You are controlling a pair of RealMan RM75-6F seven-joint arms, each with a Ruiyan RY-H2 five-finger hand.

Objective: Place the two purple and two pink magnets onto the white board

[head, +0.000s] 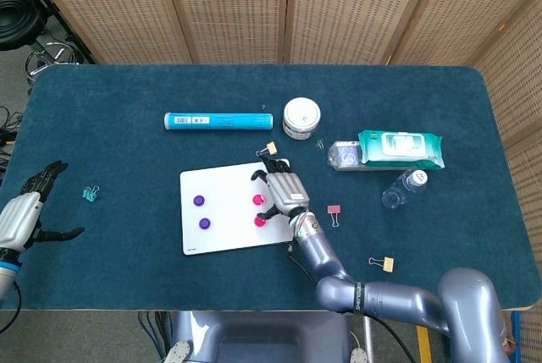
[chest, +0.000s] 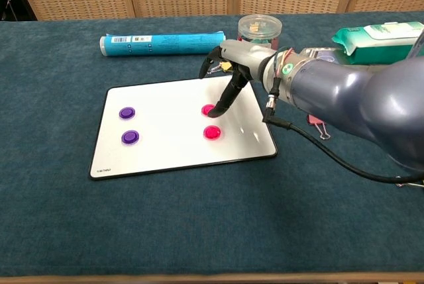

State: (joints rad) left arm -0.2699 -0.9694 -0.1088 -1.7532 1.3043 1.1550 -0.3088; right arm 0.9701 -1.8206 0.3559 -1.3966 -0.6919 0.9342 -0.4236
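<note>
The white board (head: pixel 229 232) (chest: pixel 169 155) lies flat on the blue table. Two purple magnets (head: pixel 198 200) (head: pixel 204 223) sit on its left part, also shown in the chest view (chest: pixel 126 112) (chest: pixel 130 137). Two pink magnets (head: pixel 260 200) (head: pixel 260 221) sit on its right part (chest: pixel 207 108) (chest: pixel 211 132). My right hand (head: pixel 281 189) (chest: pixel 228 65) hovers over the board's far right corner with its fingers spread and nothing in them. One fingertip (chest: pixel 214 110) points down at the upper pink magnet; contact is unclear. My left hand (head: pixel 21 215) hangs with fingers apart above the table's left part, holding nothing.
A teal tube (head: pixel 218 120) lies behind the board. A round jar (head: pixel 301 118), a wipes pack (head: pixel 399 149) and a lying bottle (head: pixel 404 188) are to the right. Binder clips lie about: pink (head: pixel 334 213), yellow (head: pixel 383 263), teal (head: pixel 90 195).
</note>
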